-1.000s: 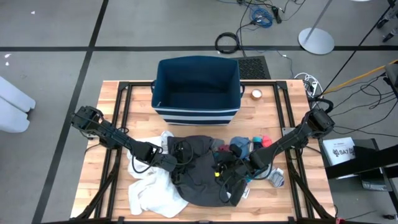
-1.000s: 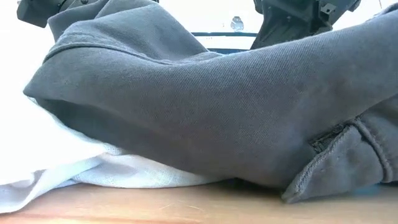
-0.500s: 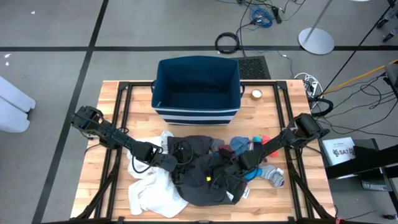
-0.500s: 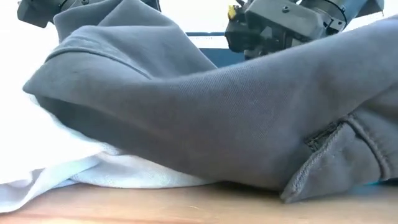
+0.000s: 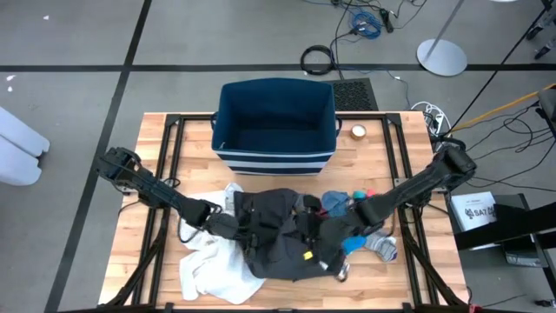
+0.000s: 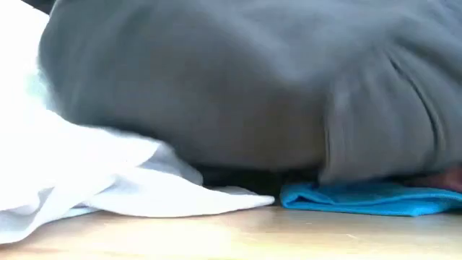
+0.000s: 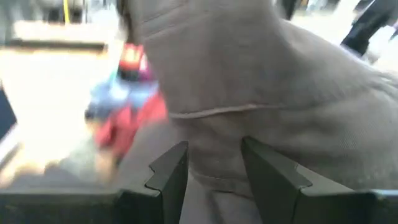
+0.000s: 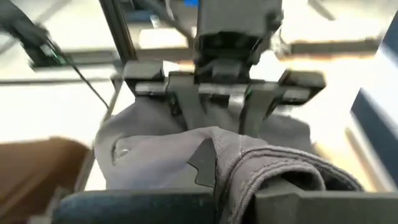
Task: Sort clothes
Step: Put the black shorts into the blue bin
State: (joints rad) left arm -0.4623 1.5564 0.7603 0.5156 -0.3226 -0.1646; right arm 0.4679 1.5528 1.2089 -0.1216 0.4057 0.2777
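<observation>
Fabric of the dark grey garment [image 5: 282, 235] sits pinched in the closed right pincer [image 8: 217, 171].

a: what's the dark grey garment [image 5: 282, 235] made of?
b: thick matt cloth with a fine twill weave and stitched seams. the white garment [image 5: 213, 265] beside it is thinner, soft and crumpled.
a: and the bench [image 5: 191, 143]?
b: pale wood planks, smooth with a slight sheen. the bin [image 5: 276, 122] is matt navy fabric.
</observation>
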